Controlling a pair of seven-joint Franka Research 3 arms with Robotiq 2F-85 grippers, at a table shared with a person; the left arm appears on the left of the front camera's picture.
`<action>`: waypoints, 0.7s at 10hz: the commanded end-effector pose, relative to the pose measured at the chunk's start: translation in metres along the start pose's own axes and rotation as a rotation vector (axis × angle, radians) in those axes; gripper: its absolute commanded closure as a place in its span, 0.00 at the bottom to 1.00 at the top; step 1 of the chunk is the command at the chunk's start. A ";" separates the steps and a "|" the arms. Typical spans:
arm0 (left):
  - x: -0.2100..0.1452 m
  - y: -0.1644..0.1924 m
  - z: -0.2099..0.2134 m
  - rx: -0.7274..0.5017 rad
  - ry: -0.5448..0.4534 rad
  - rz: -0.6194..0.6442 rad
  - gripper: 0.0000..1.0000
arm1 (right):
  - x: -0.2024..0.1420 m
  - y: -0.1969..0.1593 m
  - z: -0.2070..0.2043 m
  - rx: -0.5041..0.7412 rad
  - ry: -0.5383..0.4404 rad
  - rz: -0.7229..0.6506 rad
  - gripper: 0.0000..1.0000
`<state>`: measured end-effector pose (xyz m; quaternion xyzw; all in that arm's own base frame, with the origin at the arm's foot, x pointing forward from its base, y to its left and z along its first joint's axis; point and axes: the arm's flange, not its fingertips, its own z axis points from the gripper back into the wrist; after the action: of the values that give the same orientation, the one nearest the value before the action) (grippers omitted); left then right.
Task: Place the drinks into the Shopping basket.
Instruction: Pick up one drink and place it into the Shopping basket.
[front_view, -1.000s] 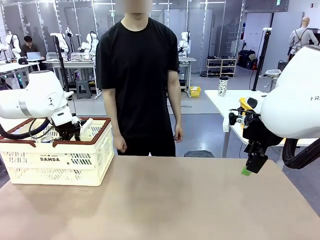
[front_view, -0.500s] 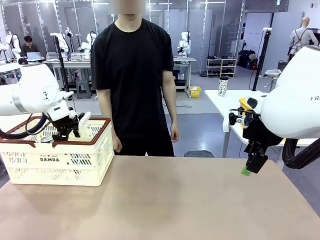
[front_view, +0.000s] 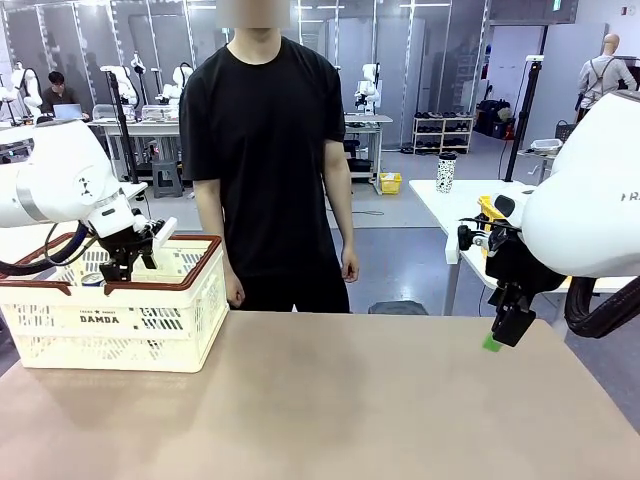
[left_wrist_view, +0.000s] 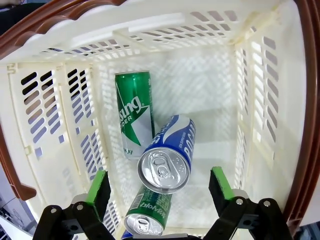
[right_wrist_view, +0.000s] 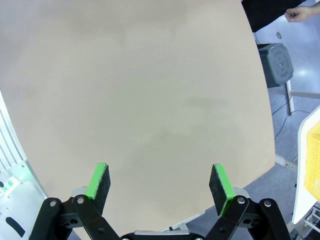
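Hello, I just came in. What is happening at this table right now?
The left gripper hangs open above the Shopping basket, holding nothing. Inside lie drinks: a green can, a blue-and-white can and another green can. The right gripper is open over the bare table. A person stands at the far side, arms down.

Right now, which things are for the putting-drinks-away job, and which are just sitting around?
For the job:
- Shopping basket
- green cans
- blue-and-white can, all lying in the basket

Just lying about:
- speckled cup
- yellow basket
- side table
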<state>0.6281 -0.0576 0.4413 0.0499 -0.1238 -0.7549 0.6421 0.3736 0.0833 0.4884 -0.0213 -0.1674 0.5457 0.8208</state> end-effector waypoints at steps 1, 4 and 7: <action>0.000 -0.001 -0.003 -0.008 -0.002 -0.001 0.00 | 0.000 0.000 0.000 -0.004 0.008 -0.002 0.00; 0.000 -0.001 -0.003 -0.008 -0.002 -0.001 0.00 | 0.000 0.000 0.000 -0.004 0.008 -0.002 0.00; 0.000 -0.001 -0.003 -0.008 -0.002 -0.001 0.00 | 0.000 0.000 0.000 -0.004 0.008 -0.002 0.00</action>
<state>0.6284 -0.0584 0.4396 0.0489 -0.1230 -0.7554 0.6418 0.3736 0.0833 0.4885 -0.0214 -0.1674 0.5457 0.8208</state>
